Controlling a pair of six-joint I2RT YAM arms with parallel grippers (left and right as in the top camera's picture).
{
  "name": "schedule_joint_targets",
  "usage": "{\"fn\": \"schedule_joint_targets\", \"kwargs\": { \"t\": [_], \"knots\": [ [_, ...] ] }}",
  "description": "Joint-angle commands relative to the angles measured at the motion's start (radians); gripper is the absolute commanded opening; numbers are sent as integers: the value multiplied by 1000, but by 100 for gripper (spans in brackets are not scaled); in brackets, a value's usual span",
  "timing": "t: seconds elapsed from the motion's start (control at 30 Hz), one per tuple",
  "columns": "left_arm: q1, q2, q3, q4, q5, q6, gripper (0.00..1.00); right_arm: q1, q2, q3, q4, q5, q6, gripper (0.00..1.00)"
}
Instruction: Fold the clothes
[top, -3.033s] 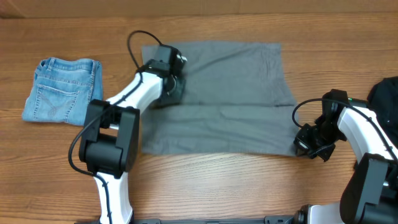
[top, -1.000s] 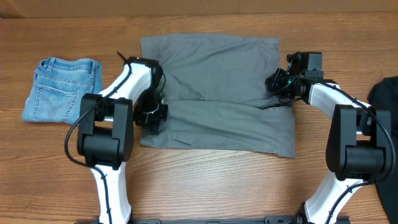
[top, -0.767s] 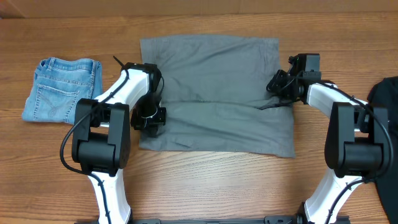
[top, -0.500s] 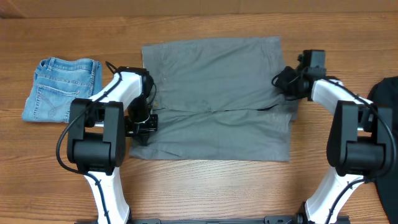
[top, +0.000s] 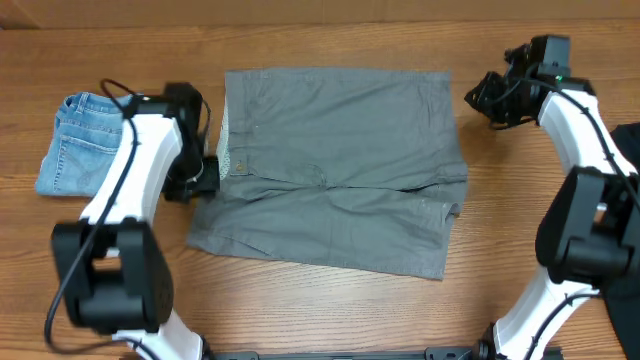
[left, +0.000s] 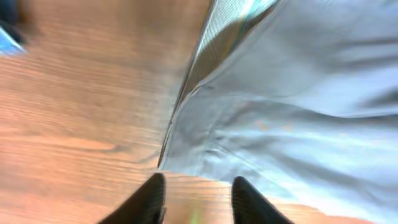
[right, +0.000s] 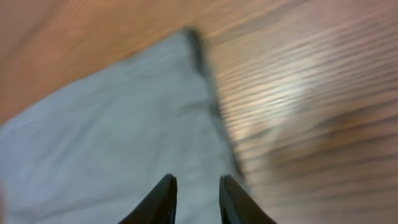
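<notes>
Both arms have swung outward off the grey shorts (top: 335, 165), which lie opened flat mid-table, no fold made yet. Now the left gripper (left: 196, 186) hangs empty, fingers apart, just beside their edge; the right gripper (right: 196, 186), narrowly parted and empty, sits past the far corner. To my eye the denim shorts (top: 95, 145) look folded; the black garment (top: 628, 150) waits

Prob. robot lab: 2 arms (top: 130, 200) at wood table (top: 330, 315).
</notes>
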Motion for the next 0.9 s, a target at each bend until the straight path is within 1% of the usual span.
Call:
{"fn": "schedule_joint_targets", "kwargs": {
  "t": [0.0,0.07,0.13,0.17,0.2,0.27,0.3,0.4,0.5,0.6,0.7,0.77,0.87],
  "knots": [
    [-7,-89,54,55,152,51,33,12,-81,39,-80,-62,-27,21],
    [-13,-98,54,132,254,93,21,20,-74,35,-151,-57,-19,15],
    [-24,-85,52,193,283,111,13,31,-62,20,-197,-32,-3,11],
    [-30,-72,52,222,291,119,7,40,-54,5,-206,-18,18,8],
    [-39,-55,52,251,300,129,5,50,-45,-11,-203,-12,32,8],
    [-61,-6,52,318,335,159,4,71,-22,-41,-189,-11,33,8],
    [-71,21,52,351,357,180,4,81,-7,-52,-193,-10,33,4],
    [-101,106,52,462,399,193,4,95,10,-56,-293,-9,32,4],
    [-115,171,52,548,398,196,4,95,8,-56,-342,-10,33,4],
    [-113,244,52,634,376,203,4,94,8,-56,-349,-6,32,4],
    [-98,314,53,703,294,124,4,97,8,-56,-346,-5,28,5],
    [-84,349,53,735,274,90,4,101,10,-60,-331,-1,29,4],
    [-55,373,53,761,262,32,4,121,11,-98,-240,9,50,4]
  ]
}}
